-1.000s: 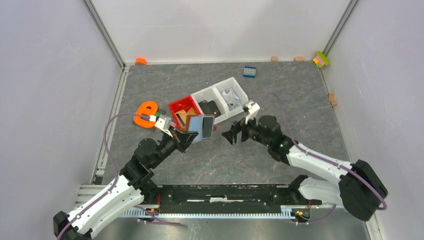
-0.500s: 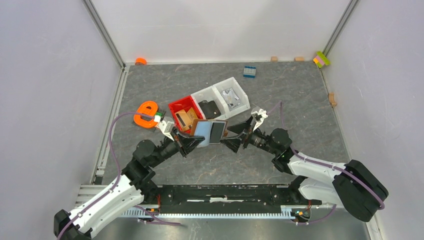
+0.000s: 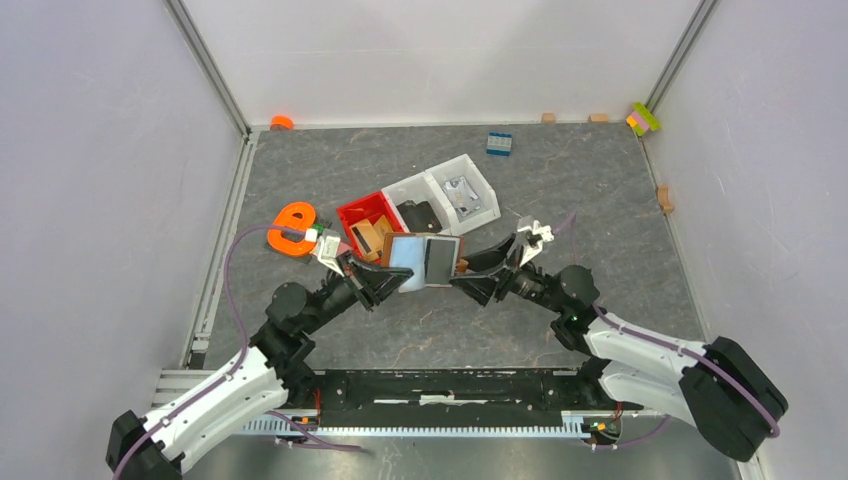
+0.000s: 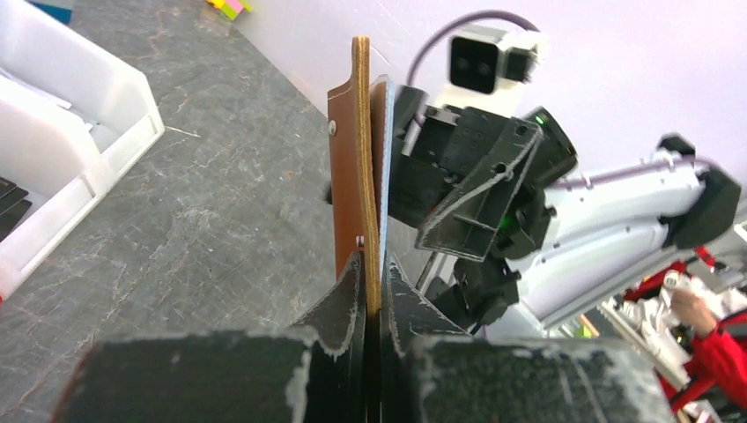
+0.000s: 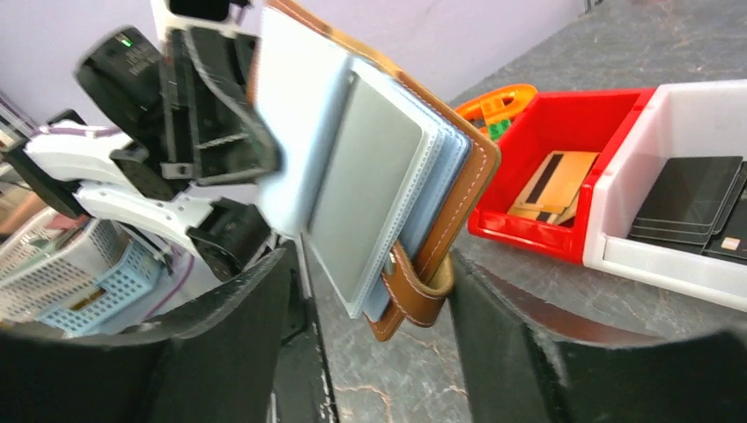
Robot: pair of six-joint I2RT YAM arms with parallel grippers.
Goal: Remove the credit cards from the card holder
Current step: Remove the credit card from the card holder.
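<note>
Top view: the left fingers (image 3: 385, 286) are shut on the near-left edge of the holder (image 3: 425, 260), holding it up above the table (image 3: 600, 200), just in front of the red bin (image 3: 352, 213). The right fingers (image 3: 478, 287) reach in from the other side, spread around the holder's right end. A white bin (image 3: 478, 178) adjoins the red one.

Left wrist: the holder (image 4: 351, 167) stands edge-on and upright, its lower edge pinched between the closed left fingers (image 4: 345, 300). Just behind it is the right arm (image 4: 608, 229).

Right wrist: the holder (image 5: 462, 167) hangs open and tilted between the right fingers (image 5: 238, 326), which stand wide on either side; whether they touch it I cannot tell. A silver card (image 5: 366, 194) sits in the pale plastic sleeves, and the strap (image 5: 414, 295) curls at the lower end. A tan card (image 5: 551, 181) lies in the red bin (image 5: 608, 115), well apart from the holder. Dark cards (image 5: 687, 203) lie in the white bin (image 5: 652, 264).
</note>
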